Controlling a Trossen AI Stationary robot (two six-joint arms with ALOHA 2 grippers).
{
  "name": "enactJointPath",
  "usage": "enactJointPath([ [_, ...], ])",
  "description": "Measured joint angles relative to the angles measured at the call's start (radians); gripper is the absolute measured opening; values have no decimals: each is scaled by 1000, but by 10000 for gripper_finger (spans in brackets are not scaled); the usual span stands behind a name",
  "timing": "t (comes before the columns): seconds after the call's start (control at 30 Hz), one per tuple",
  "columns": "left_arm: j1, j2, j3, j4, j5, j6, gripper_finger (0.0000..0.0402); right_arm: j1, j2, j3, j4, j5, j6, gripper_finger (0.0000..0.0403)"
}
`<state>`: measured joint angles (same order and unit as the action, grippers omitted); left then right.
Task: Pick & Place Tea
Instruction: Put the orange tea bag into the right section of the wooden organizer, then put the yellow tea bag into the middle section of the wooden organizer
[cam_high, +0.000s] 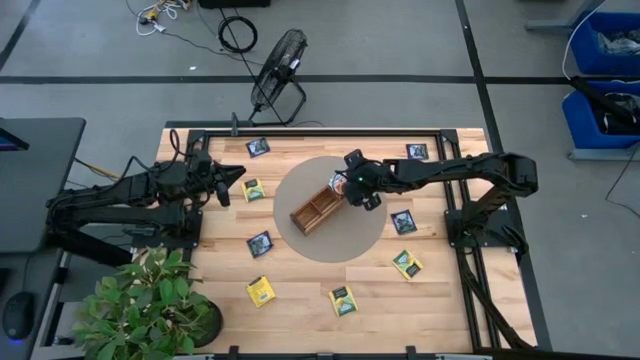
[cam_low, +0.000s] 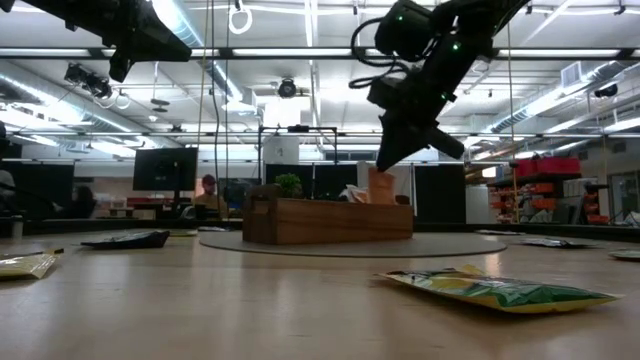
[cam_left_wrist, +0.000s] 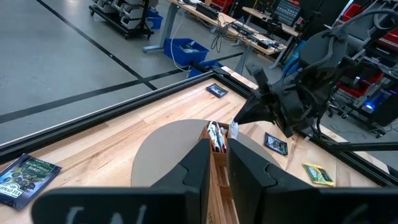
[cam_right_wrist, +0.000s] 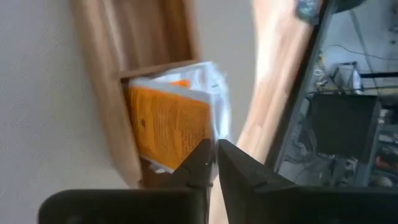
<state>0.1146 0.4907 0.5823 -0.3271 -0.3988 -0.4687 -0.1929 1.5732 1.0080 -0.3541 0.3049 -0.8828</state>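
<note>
Right gripper (cam_high: 345, 190) hangs over the end compartment of the tray (cam_high: 312, 212) that lies nearest the right arm; fingers nearly together, an orange-and-white packet between their tips. In the right wrist view the fingertips (cam_right_wrist: 200, 163) sit at the top of orange-and-white packets (cam_right_wrist: 171, 127) standing on edge in that end compartment — the next compartment looks bare. The low view shows an orange packet top (cam_low: 381, 186) poking above the tray wall (cam_low: 330, 220), the gripper (cam_low: 392, 155) at its top edge, touching it. The tray rests on a round grey mat (cam_high: 350, 240).

Left gripper (cam_high: 236, 176) waits at the table's left side, above the boards, fingers close together and holding nothing.

Loose packets lie flat around the mat: navy ones (cam_high: 258, 147) (cam_high: 417, 151) (cam_high: 260, 243) (cam_high: 403, 221), yellow and green ones (cam_high: 253, 189) (cam_high: 261, 291) (cam_high: 342, 300) (cam_high: 407, 264). Potted plant (cam_high: 150, 305) at the near left corner.
</note>
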Motion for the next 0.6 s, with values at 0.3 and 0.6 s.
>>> enactJointPath([
  [0.3, 0, 0, 0, 0, 0, 0, 57, 1, -109, 0, 9, 10, 245, 94],
  [0.6, 0, 0, 0, 0, 0, 6, 57, 13, -245, 0, -40, -60, 632, 153],
])
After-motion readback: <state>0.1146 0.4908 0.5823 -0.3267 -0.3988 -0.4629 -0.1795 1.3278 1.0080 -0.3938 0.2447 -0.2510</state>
